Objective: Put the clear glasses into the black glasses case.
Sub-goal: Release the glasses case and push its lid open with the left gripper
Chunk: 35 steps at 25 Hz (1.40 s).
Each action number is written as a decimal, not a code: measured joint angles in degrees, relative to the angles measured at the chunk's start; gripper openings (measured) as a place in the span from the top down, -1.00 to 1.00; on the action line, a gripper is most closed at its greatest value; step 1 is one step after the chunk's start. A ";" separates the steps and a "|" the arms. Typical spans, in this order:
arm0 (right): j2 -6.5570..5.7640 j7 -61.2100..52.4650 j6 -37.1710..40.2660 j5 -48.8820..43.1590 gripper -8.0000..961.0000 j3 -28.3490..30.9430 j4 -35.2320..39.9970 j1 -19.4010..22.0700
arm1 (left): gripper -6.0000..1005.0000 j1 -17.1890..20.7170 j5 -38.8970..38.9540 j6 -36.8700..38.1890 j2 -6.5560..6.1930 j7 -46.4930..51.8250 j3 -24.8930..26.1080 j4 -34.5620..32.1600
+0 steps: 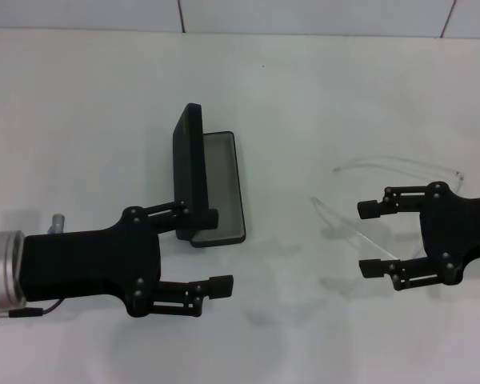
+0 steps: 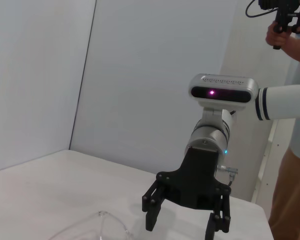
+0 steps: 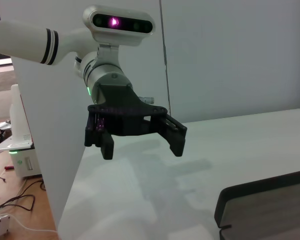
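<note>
The black glasses case lies open at mid-table, its lid standing upright and the grey lining showing; one end of it also shows in the right wrist view. The clear glasses lie on the table to the case's right, also seen faintly in the left wrist view. My right gripper is open just to the right of them, with a clear arm running between its fingers. My left gripper is open at the case's near end, raised above the table in the right wrist view.
The white table ends at a pale wall at the back. In the left wrist view a person holding a camera rig stands beyond the table's edge, behind my right gripper. Equipment and cables sit off the table's other side.
</note>
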<state>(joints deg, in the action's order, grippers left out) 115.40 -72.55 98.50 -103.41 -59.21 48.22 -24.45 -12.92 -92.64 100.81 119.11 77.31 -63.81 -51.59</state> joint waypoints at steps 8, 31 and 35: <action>0.00 -0.01 0.01 0.31 -0.57 -0.11 0.03 0.44 | -0.78 0.00 0.07 0.01 0.23 -0.41 0.00 0.00; 0.56 0.22 -0.60 1.79 -0.57 0.03 -3.08 0.58 | -0.77 -15.64 -22.11 -5.05 -1.54 64.94 10.33 -28.29; 0.53 0.25 -0.61 2.88 -0.57 0.14 -3.81 0.67 | -0.77 -22.04 -37.43 -5.33 -2.07 78.76 4.76 -32.36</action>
<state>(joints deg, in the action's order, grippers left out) 115.94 -72.29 97.89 -100.53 -59.06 44.41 -23.78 -34.96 -130.06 95.48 117.04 156.07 -59.05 -83.95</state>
